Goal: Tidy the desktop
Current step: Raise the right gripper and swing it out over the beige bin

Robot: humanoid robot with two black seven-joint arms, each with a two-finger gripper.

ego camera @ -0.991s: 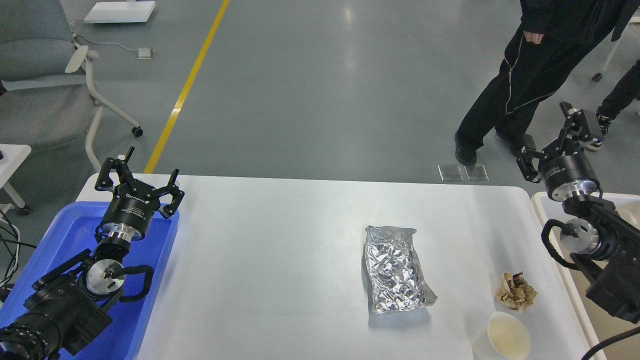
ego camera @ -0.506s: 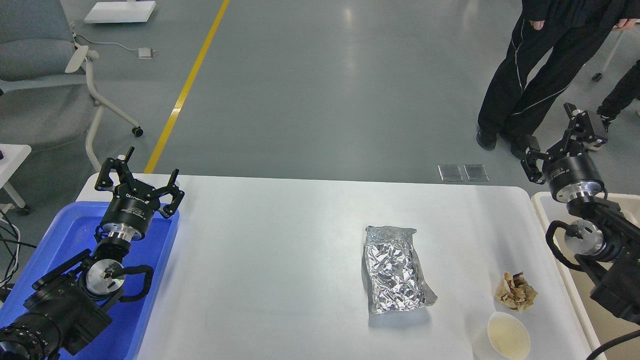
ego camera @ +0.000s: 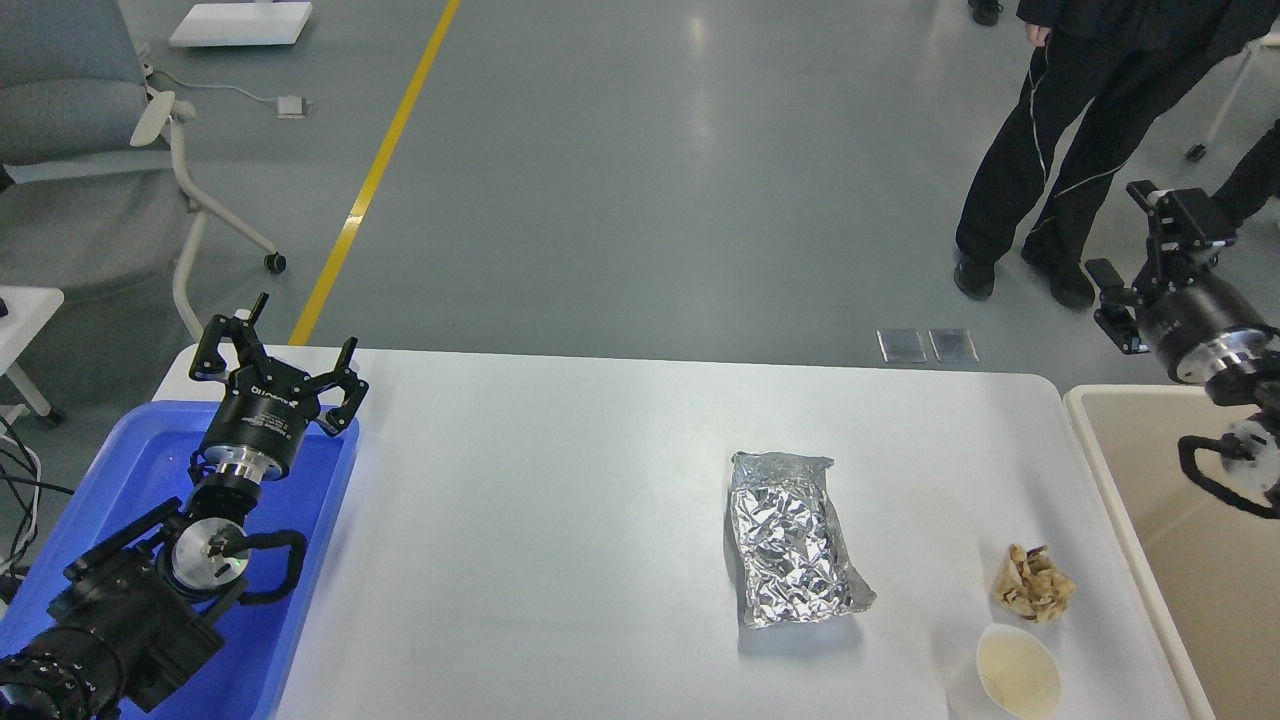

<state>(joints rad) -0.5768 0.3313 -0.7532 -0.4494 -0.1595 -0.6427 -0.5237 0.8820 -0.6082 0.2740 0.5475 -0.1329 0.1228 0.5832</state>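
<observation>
The white desktop [ego camera: 560, 500] fills the middle of the head view. On its right half lie a crumpled silver foil bag [ego camera: 795, 540], a wad of brown paper [ego camera: 1034, 584] and a paper cup [ego camera: 1018, 672]. My left gripper [ego camera: 275, 358] is open and empty above the far edge of the blue tray [ego camera: 150, 455] at the table's left end. My right gripper [ego camera: 1150, 255] is open and empty, raised beyond the far right corner, above the beige bin [ego camera: 1190, 540].
A person in black [ego camera: 1080, 130] stands on the floor beyond the table's right side, close to my right gripper. A grey chair [ego camera: 90, 150] stands at the far left. A yellow line [ego camera: 375, 170] runs across the floor.
My right gripper has turned but stayed roughly where it was, beyond the far right corner. The person has shifted stance. My left arm has not moved.
</observation>
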